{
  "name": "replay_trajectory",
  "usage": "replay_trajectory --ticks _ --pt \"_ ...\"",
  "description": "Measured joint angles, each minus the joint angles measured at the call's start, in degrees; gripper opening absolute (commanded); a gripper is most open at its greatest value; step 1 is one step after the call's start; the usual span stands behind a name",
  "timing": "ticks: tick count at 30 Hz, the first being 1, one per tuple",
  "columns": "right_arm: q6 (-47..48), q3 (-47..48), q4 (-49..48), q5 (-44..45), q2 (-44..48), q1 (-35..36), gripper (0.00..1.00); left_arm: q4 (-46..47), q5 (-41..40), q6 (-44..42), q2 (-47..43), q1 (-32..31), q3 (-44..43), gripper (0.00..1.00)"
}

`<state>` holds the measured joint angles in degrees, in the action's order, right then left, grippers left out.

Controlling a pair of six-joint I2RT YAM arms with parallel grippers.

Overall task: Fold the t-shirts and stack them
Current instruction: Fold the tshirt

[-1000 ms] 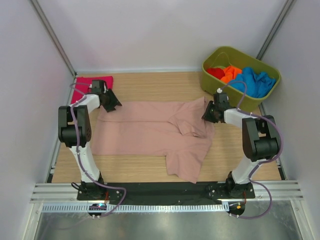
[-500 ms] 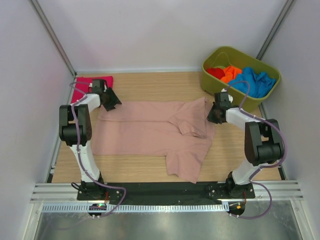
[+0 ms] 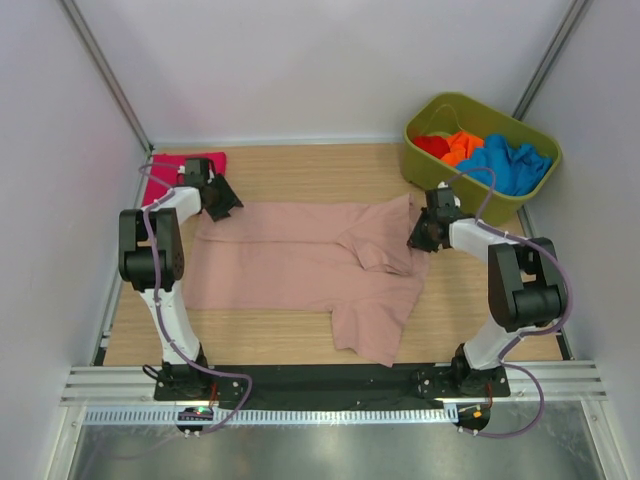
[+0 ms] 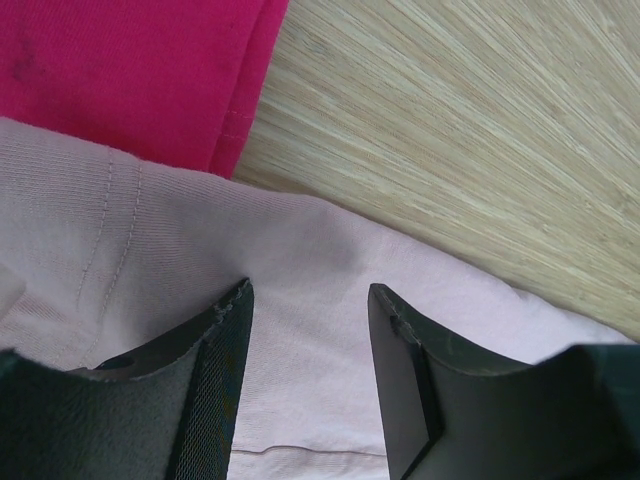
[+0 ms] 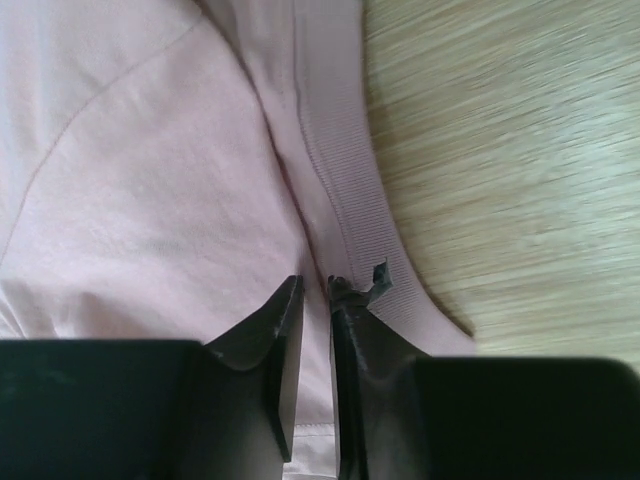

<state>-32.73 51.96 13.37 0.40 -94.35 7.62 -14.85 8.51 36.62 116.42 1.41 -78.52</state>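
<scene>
A dusty-pink t-shirt (image 3: 300, 260) lies spread across the wooden table, with its right part folded over. My left gripper (image 3: 225, 203) is at the shirt's back left corner. In the left wrist view it (image 4: 310, 295) is open, with its fingers standing on either side of the pink cloth (image 4: 300, 235). My right gripper (image 3: 418, 237) is at the shirt's right edge. In the right wrist view its jaws (image 5: 316, 285) are nearly together, just over the pink cloth (image 5: 150, 200) beside the ribbed collar (image 5: 350, 190). A folded magenta t-shirt (image 3: 170, 170) lies at the back left and also shows in the left wrist view (image 4: 130, 70).
An olive-green tub (image 3: 425, 165) stands at the back right. It holds a red (image 3: 432, 145), an orange (image 3: 462, 145) and a blue t-shirt (image 3: 510, 165). Bare wood (image 3: 300, 170) lies behind the pink shirt. White walls close in the sides and back.
My right gripper shifted slightly right and back, then returned left and nearer onto the shirt's right edge. My left gripper barely moved.
</scene>
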Motion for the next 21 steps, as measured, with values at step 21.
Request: replay_trajectory --ticks 21 --pt "1.9 4.6 5.9 11.4 -4.3 7.3 0.12 0.0 -0.4 0.4 0.0 -0.1 0.0 0.53"
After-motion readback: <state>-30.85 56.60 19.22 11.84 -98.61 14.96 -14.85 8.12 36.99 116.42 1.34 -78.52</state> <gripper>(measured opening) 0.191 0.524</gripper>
